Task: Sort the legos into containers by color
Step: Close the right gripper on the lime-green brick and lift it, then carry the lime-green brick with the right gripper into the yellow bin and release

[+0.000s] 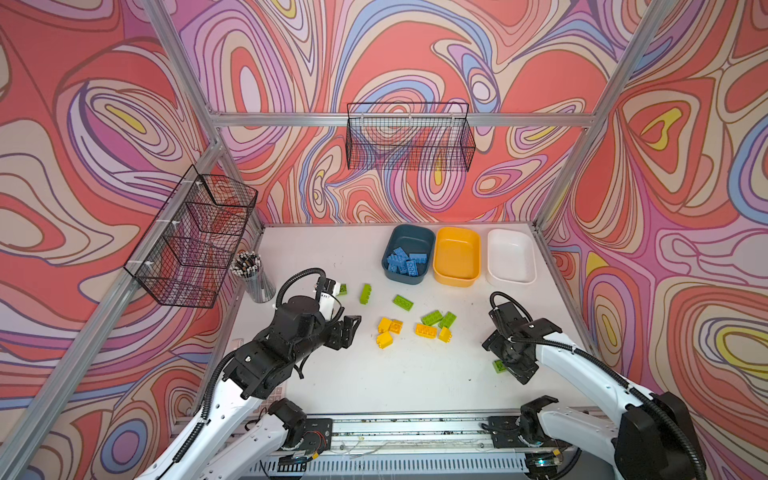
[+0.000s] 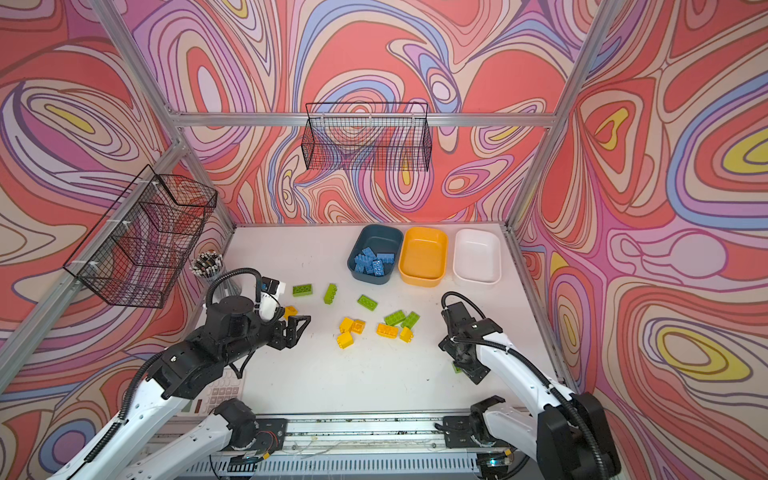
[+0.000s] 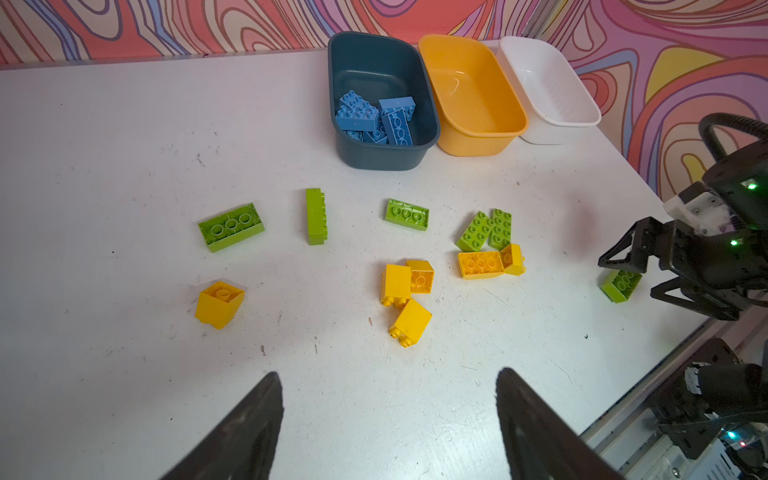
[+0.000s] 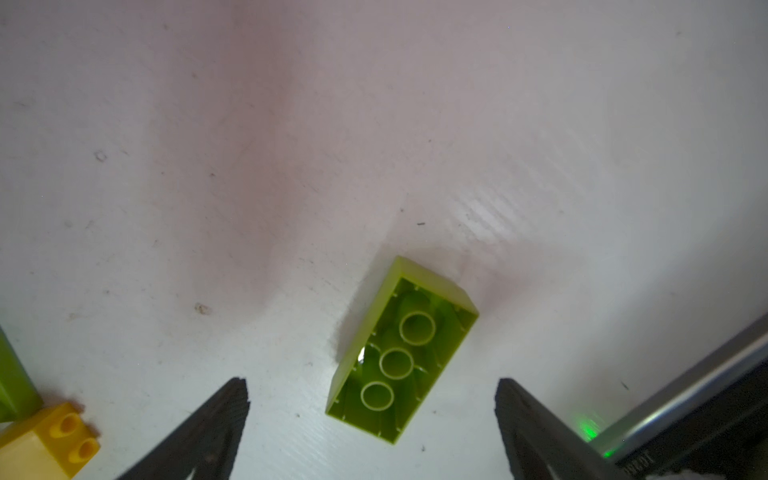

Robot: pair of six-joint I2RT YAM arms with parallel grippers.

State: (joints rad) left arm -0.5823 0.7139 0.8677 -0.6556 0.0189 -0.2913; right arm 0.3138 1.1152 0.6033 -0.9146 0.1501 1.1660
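You have only the blues (image 1: 405, 261) binned, in the teal tub (image 1: 409, 237) — your right gripper (image 4: 371, 380) gapes empty over a green brick (image 4: 401, 351), left gripper (image 3: 387, 372) too, with greens (image 3: 316, 216) and yellows (image 3: 407, 286) loose ahead of it.

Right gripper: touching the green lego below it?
Apart. In the right wrist view the upside-down green lego lies between the fingers of the open right gripper, with white table visible on both sides.
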